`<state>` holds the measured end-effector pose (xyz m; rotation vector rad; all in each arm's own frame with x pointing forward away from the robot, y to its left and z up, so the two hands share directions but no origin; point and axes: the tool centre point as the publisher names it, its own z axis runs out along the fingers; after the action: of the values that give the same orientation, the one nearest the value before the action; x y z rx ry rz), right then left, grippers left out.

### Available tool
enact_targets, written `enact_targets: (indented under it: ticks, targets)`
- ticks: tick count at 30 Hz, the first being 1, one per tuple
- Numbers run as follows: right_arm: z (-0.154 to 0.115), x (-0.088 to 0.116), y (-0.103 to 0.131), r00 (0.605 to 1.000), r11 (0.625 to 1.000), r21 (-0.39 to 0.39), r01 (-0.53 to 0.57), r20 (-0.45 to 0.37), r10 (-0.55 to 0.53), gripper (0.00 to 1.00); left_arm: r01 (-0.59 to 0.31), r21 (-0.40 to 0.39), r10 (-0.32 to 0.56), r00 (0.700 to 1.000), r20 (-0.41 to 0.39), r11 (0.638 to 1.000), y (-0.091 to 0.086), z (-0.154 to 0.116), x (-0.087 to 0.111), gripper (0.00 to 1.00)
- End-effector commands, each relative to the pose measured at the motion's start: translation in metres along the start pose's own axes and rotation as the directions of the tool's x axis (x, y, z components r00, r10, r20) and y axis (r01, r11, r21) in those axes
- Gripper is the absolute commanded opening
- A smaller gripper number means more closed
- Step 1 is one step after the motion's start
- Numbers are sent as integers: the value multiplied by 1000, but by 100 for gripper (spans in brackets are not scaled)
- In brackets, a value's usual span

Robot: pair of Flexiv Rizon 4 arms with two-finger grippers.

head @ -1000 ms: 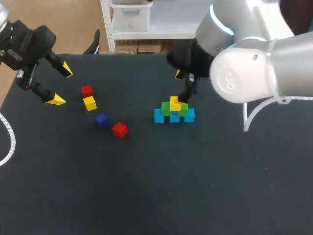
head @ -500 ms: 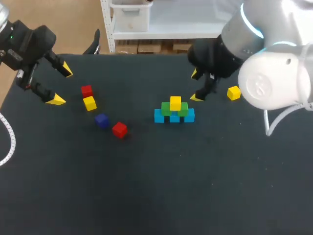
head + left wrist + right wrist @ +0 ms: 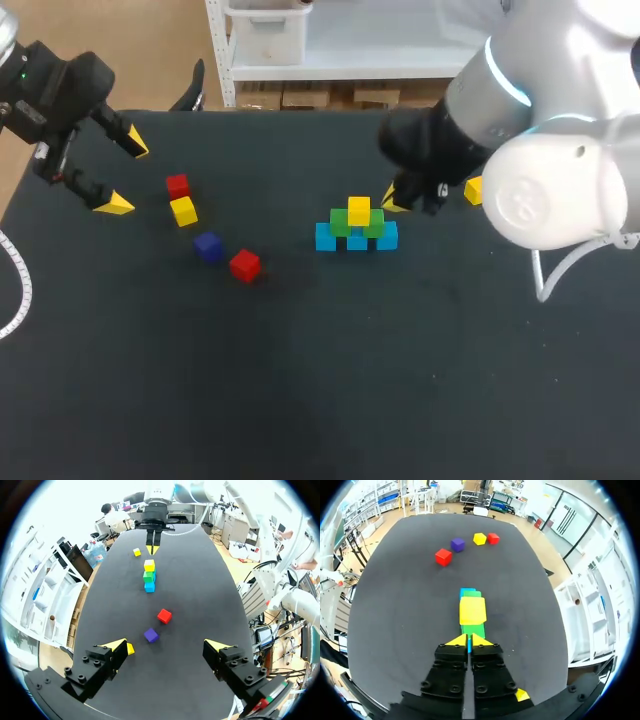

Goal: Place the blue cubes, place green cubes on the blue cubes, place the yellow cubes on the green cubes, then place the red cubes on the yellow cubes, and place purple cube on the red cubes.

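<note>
Jaws on right arm: pressed together, empty, 2 o'clock beside stack [image 3: 357, 229].
Jaws on left arm: spread wide, empty, 10 o'clock, well apart.
Stack: blue cubes [image 3: 325, 238], green cubes [image 3: 340, 223], yellow cube [image 3: 359, 211] topmost.
Loose, 9 o'clock: red cubes [image 3: 245, 265], purple cube [image 3: 208, 246].

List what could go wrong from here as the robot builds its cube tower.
1. The right claw, shut, sits right beside the tower. A small sideways move could knock the top yellow cube off.
2. A loose yellow cube lies close by the right arm, half hidden in the head view. The arm might brush it away.
</note>
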<state>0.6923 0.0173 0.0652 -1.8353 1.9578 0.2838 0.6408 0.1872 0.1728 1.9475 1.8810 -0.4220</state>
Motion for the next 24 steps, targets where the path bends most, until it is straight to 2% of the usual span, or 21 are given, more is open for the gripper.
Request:
enact_targets:
  ticks: [1, 24]
  targets:
    - [6, -3, -3, 1000, 1000, -18, 2, 5, -1, 0, -3, 0, 3, 1000, 2, 1000, 0, 0, 1, 100]
    - [15, -8, -4, 1000, 999, -44, 5, -3, -5, 0, -3, 0, 3, 1000, 2, 1000, 0, 0, 1, 100]
